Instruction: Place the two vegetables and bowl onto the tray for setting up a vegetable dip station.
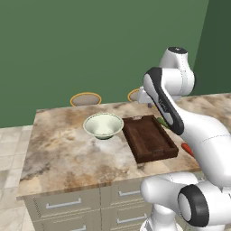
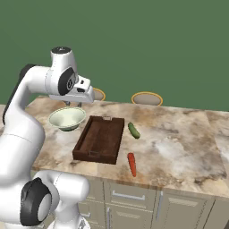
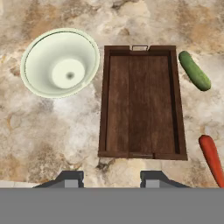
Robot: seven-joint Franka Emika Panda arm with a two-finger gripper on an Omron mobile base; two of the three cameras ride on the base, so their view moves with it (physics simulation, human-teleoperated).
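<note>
Nothing on tray (image 3: 141,105) yet; bowl (image 3: 60,62), cucumber (image 3: 194,70), carrot (image 3: 211,158) all on table (image 3: 52,131). Hand (image 3: 111,178) hovers above, spread, empty. Next: descend, pick one.

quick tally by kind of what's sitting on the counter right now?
Vegetables: 2, the cucumber and the carrot, both on the counter beside the tray
Bowls: 1, the cream-green bowl, on the tray's other side
Trays: 1, the dark wooden tray, nothing in it
Total: 4
</note>
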